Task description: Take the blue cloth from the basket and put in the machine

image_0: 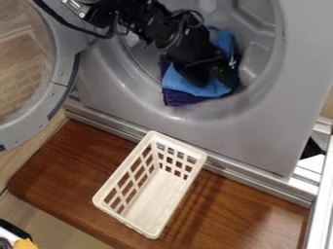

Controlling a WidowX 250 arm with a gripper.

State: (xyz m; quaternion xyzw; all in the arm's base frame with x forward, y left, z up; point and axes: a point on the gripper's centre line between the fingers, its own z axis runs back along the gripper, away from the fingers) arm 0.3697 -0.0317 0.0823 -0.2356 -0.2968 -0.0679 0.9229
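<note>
The tool (213,80) meets the blue cloth (179,83) inside the machine (250,135).

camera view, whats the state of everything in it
blue cloth, bunched up inside the machine's opening
purple cloth, crumpled, partly under the blue one
gripper, inside the machine, over the cloths
basket, upright, empty
machine door, swung open
machine, opening exposed
wooden board, flat, under the basket
</note>
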